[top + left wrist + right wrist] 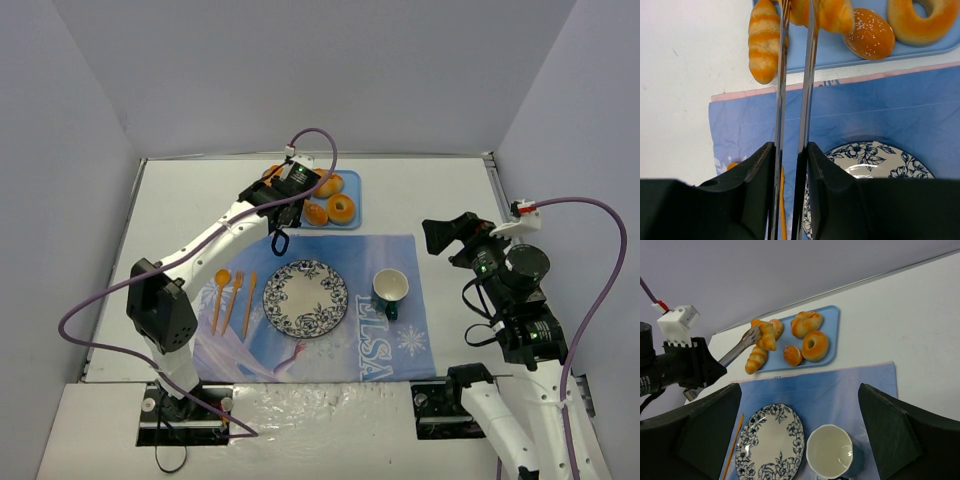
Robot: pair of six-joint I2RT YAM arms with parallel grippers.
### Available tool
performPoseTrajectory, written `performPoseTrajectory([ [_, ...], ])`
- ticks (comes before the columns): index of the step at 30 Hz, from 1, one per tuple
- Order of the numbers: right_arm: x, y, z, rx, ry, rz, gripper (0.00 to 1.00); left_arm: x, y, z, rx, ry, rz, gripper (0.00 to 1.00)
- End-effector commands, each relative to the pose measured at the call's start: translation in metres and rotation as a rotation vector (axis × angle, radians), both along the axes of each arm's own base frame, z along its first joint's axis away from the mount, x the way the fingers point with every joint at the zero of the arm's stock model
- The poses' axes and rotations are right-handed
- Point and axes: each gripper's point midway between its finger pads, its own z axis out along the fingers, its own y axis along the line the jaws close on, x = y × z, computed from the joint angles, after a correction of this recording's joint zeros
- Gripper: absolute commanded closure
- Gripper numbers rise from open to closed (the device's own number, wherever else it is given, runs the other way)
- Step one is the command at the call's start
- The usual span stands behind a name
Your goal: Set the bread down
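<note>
**Inspector A:** Status of the left end effector point(790, 167)?

**Inspector B:** Closed to a narrow gap on a pair of long metal tongs point(737, 351). The two blades run out between its black fingers almost parallel.

**Inspector A:** Location of the task item?

**Inspector B:** The golden-orange ridged croissant-shaped bread point(768, 335) is pinched between the tong tips. It is at the left end of the blue rectangular tray point(832, 320), on the far side of the white worktop point(440, 190). I cannot tell whether it rests on the tray or is raised off it.

**Inspector A:** Neighbouring items?

**Inspector B:** A slimmer striped horn-shaped roll point(763, 42) lies just beside it, across the tray's left edge. A round sesame bun point(871, 35) is on its other side.

**Inspector A:** The plate?

**Inspector B:** The white plate with blue floral pattern point(306, 298) sits on the blue placemat point(395, 345), nearer the arm bases and well apart from the bread.

**Inspector A:** Right end effector point(443, 236)?

**Inspector B:** Fingers spread wide, holding nothing, to the right of the placemat.
</note>
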Motion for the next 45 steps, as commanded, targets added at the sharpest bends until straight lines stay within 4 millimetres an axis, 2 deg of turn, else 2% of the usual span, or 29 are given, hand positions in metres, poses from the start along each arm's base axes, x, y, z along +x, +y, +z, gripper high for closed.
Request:
performPoseTrajectory([
  [1, 0.009, -0.004, 0.014, -0.009, -0.053, -0.027, 0.0, -0.012, 0.003, 0.067, -0.049, -0.129, -0.019, 1.0],
  [5, 0.011, -0.004, 0.014, -0.013, -0.05, -0.028, 0.0, -0.031, -0.001, 0.076, -0.059, -0.123, -0.063, 1.0],
  [8, 0.011, -0.005, 0.015, -0.013, -0.052, -0.031, 0.0, -0.044, -0.002, 0.075, -0.069, -0.104, -0.083, 1.0],
  [12, 0.014, -0.005, 0.014, -0.018, -0.052, -0.036, 0.0, -0.078, -0.001, 0.082, -0.116, -0.092, -0.139, 1.0],
  [16, 0.016, -0.007, 0.013, -0.024, -0.049, -0.046, 0.0, -0.108, 0.0, 0.076, -0.148, -0.046, -0.202, 1.0],
  [18, 0.018, -0.007, 0.012, -0.026, -0.047, -0.045, 0.0, -0.129, 0.004, 0.067, -0.141, -0.007, -0.238, 1.0],
  [23, 0.021, -0.008, 0.008, -0.027, -0.042, -0.051, 0.0, -0.161, 0.013, 0.059, -0.169, 0.028, -0.277, 1.0],
  [29, 0.023, -0.008, 0.001, -0.029, -0.031, -0.055, 0.0, -0.198, 0.014, 0.048, -0.188, 0.076, -0.35, 1.0],
  [36, 0.024, -0.01, -0.002, -0.033, -0.024, -0.065, 0.0, -0.224, 0.011, 0.031, -0.188, 0.122, -0.401, 1.0],
  [45, 0.025, -0.01, -0.006, -0.036, -0.017, -0.069, 0.0, -0.236, -0.004, 0.008, -0.201, 0.169, -0.431, 1.0],
])
